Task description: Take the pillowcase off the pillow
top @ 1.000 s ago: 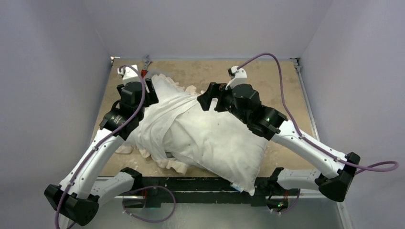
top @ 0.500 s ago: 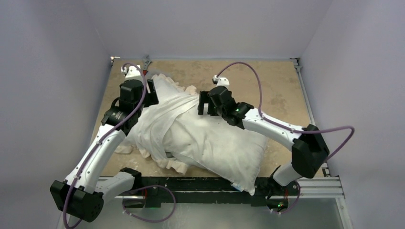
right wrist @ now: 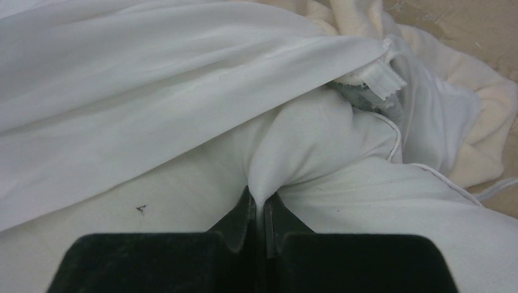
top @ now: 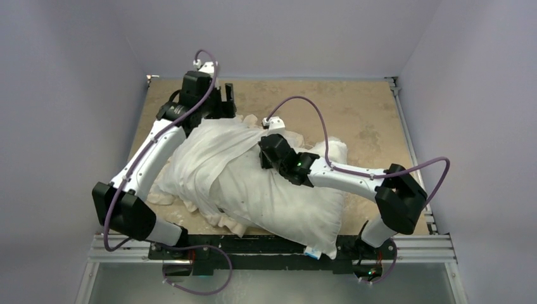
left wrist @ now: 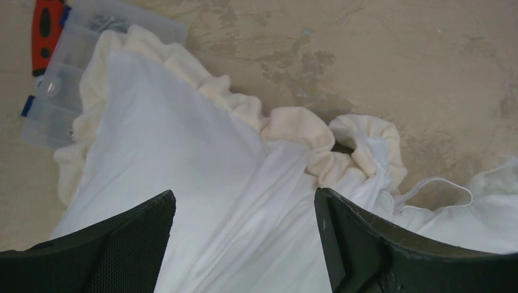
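Note:
The pillowcase (top: 206, 155) is a wrinkled white cover with a cream frill (left wrist: 293, 128), and it wraps the left half of the pillow. The pillow (top: 297, 202), plain white with dark specks, sticks out toward the near right. My right gripper (top: 266, 157) sits at the mouth of the cover. In the right wrist view it (right wrist: 259, 204) is shut on a pinched fold of the pillow's white fabric (right wrist: 299, 140). My left gripper (top: 225, 101) hovers over the far frilled edge. In its wrist view it (left wrist: 244, 201) is open above the pillowcase (left wrist: 183, 152), holding nothing.
A clear plastic compartment box (left wrist: 67, 61) and an orange-handled tool (left wrist: 46, 30) lie on the tan tabletop (top: 354, 107) just beyond the cover's far left corner. Grey walls close in the back and both sides.
The left arm moved away from the cover's left side and swung to the far edge, jaws widening. The right gripper came down onto the pillow and shut on a fold.

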Tool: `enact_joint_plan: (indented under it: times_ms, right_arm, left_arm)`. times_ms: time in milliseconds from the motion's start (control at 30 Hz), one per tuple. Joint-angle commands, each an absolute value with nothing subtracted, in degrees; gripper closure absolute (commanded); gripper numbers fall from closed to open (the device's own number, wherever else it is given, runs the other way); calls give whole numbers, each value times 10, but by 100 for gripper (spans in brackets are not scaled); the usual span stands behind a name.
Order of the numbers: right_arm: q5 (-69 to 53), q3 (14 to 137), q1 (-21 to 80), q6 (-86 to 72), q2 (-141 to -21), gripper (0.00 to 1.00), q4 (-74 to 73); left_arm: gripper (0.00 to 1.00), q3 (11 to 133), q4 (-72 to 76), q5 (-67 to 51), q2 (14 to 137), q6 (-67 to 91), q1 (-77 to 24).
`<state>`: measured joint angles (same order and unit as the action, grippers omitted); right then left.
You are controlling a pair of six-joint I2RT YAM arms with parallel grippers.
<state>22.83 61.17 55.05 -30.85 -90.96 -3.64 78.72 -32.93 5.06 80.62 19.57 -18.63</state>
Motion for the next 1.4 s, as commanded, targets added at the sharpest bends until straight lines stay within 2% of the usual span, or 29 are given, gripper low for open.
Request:
enact_joint_plan:
  times_ms: [0, 233, 333, 500, 600, 633, 667, 733, 900, 1033, 1233, 1367]
  right_arm:
    - [240, 635, 579, -331, -902, 100, -38]
    - [253, 645, 588, -329, -874, 100, -34]
    - [251, 645, 596, -323, -865, 100, -31]
    - [269, 633, 599, -332, -846, 100, -41]
    - [283, 627, 599, -347, -825, 100, -60]
    - [287, 626, 599, -353, -815, 100, -69]
    - [291, 626, 599, -359, -803, 100, -78]
    - [310, 623, 599, -368, -771, 100, -88]
    - [339, 607, 599, -377, -652, 100, -79]
    - [355, 600, 598, -383, -582, 100, -68]
    - [417, 612, 589, -440, -563, 100, -111]
    - [427, 622, 543, -465, -573, 100, -136]
  left_arm:
    - [16, 871, -373, -16, 867, 161, -219]
    - [17, 857, -376, -26, 927, 125, -251]
    - [25, 854, -381, -12, 958, 117, -251]
    - [51, 840, -381, -22, 974, 104, -251]
    - [79, 832, -375, -6, 964, 99, -251]
    - [95, 830, -372, 6, 961, 99, -249]
    - [100, 827, -370, 27, 956, 103, -245]
    - [100, 815, -356, 81, 938, 122, -226]
    - [100, 741, -272, 111, 849, 181, -116]
    - [100, 731, -269, 170, 809, 200, -72]
    - [100, 714, -259, 205, 784, 226, -3]
    - [100, 716, -267, 217, 788, 229, 32]
